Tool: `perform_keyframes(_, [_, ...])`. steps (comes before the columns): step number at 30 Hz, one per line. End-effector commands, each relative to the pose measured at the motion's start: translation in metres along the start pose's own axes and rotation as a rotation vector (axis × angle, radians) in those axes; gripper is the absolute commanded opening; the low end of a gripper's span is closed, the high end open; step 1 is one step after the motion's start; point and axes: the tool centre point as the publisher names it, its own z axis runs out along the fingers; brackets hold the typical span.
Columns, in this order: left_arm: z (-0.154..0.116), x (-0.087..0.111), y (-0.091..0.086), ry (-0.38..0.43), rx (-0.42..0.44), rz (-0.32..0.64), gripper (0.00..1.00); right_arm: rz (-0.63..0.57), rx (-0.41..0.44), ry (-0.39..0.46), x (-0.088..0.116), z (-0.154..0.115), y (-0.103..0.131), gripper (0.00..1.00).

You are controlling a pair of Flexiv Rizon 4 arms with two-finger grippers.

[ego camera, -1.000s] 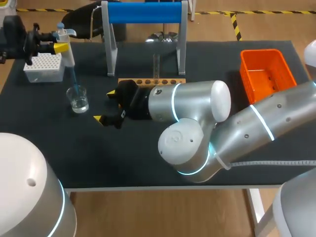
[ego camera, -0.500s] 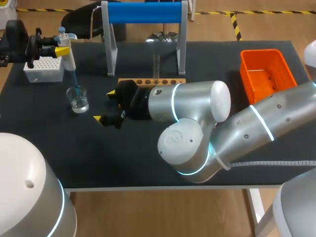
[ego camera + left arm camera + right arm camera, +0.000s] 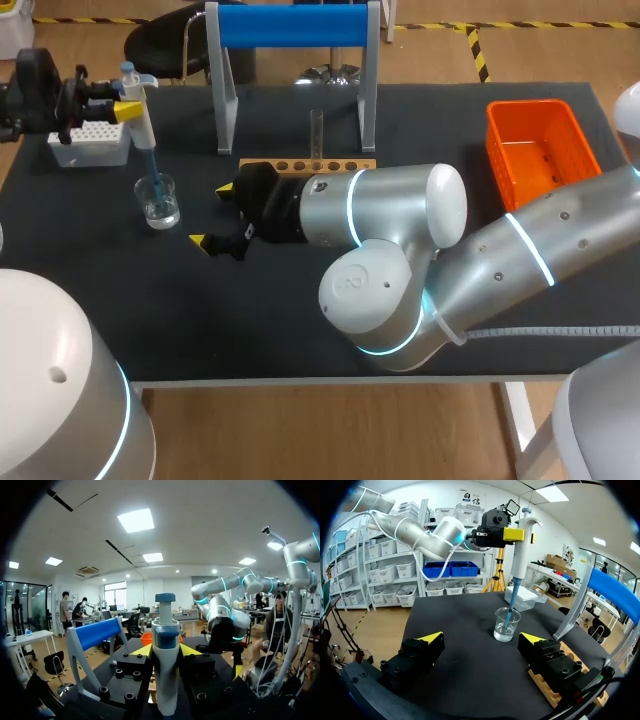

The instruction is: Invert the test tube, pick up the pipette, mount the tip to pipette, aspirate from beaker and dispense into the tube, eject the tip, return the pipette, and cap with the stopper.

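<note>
My left gripper is shut on the white pipette with a blue plunger, held upright at the table's far left. Its blue tip reaches down into the glass beaker of clear liquid. In the left wrist view the pipette stands between the fingers of my left gripper. My right gripper hangs open, low over the table just right of the beaker, holding nothing. Ahead of my right gripper in its wrist view are the beaker and pipette. A test tube stands upright in the wooden rack.
A white tip box sits behind the beaker at the far left. A blue-topped stand straddles the back middle behind the rack. An orange bin is at the back right. My right arm's elbow covers the table's middle.
My left gripper has shifted the pipette slightly nearer and to the right, over the beaker, with the tip still inside it. The right arm has not moved.
</note>
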Motion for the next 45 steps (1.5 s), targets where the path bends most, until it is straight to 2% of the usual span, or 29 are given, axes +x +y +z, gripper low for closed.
perform_keyframes(1, [-0.002, -0.004, 0.006, 0.010, 0.007, -0.001, 0.00, 0.001, 0.002, -0.001, 0.000, 0.000, 0.000, 1.00])
perform_keyframes(18, [-0.002, -0.005, 0.015, 0.008, 0.007, -0.021, 0.00, 0.001, 0.002, -0.001, 0.000, 0.000, 0.000, 1.00])
perform_keyframes(45, [-0.004, -0.003, 0.017, -0.004, 0.014, -0.031, 0.00, 0.001, 0.002, -0.001, 0.000, 0.000, 0.000, 1.00])
